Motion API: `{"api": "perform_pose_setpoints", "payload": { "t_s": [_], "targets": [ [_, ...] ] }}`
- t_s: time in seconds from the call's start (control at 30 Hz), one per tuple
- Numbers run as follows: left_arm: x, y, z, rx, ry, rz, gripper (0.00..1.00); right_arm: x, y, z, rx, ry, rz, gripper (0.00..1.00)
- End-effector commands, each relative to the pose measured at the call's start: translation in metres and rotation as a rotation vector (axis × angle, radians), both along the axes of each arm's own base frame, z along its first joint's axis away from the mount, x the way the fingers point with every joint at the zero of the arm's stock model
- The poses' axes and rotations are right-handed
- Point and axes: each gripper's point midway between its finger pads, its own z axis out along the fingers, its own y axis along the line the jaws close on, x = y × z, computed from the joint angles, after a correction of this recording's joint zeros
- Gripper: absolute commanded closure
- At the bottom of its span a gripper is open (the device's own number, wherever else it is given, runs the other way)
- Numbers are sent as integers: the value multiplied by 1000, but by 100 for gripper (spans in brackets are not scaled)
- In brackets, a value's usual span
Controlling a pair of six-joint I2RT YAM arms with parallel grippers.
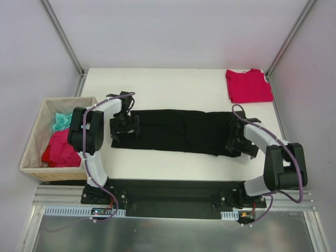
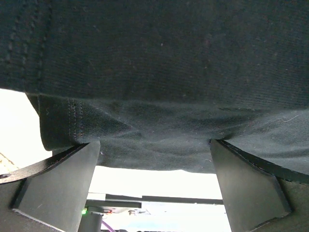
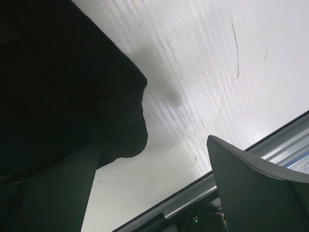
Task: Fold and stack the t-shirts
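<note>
The black t-shirt (image 1: 178,131) lies across the middle of the white table (image 1: 168,89), folded into a long band. My left gripper (image 1: 124,128) stands open at its left end. In the left wrist view the black cloth (image 2: 159,72) fills the top, and its hem sits level with the tips of my left gripper (image 2: 152,145), which are spread wide. My right gripper (image 1: 239,139) hovers open at the band's right end. In the right wrist view the cloth's corner (image 3: 58,72) reaches the left finger of that gripper (image 3: 152,145), with bare table between the tips. The crimson t-shirt (image 1: 248,85) lies folded at the back right corner.
A woven tan basket (image 1: 32,137) stands off the table's left edge, holding red (image 1: 60,149) and teal (image 1: 63,122) clothes. The table's metal front rail (image 3: 231,174) runs close below my right gripper. Slanted frame poles rise at both back corners.
</note>
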Motion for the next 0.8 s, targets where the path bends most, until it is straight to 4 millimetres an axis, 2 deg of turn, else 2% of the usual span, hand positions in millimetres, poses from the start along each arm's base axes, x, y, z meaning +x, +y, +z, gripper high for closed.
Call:
{"api": "perform_pose_setpoints", "payload": {
  "t_s": [0.0, 0.27, 0.6, 0.67, 0.77],
  "targets": [
    [-12, 23, -1, 79, 34, 26, 1, 0, -15, 11, -88, 27, -52, 3],
    [-12, 29, 0, 84, 32, 38, 1, -5, -33, 21, -215, 96, -108, 3],
    [-7, 31, 8, 84, -4, 42, 1, -2, -41, 32, -273, 88, -132, 3],
    [-2, 25, 19, 50, -37, 42, 1, -1, -40, 40, -262, 63, -137, 3],
    [11, 20, 49, 18, -120, 49, 1, 12, -31, 61, -210, -27, -132, 3]
  ]
}}
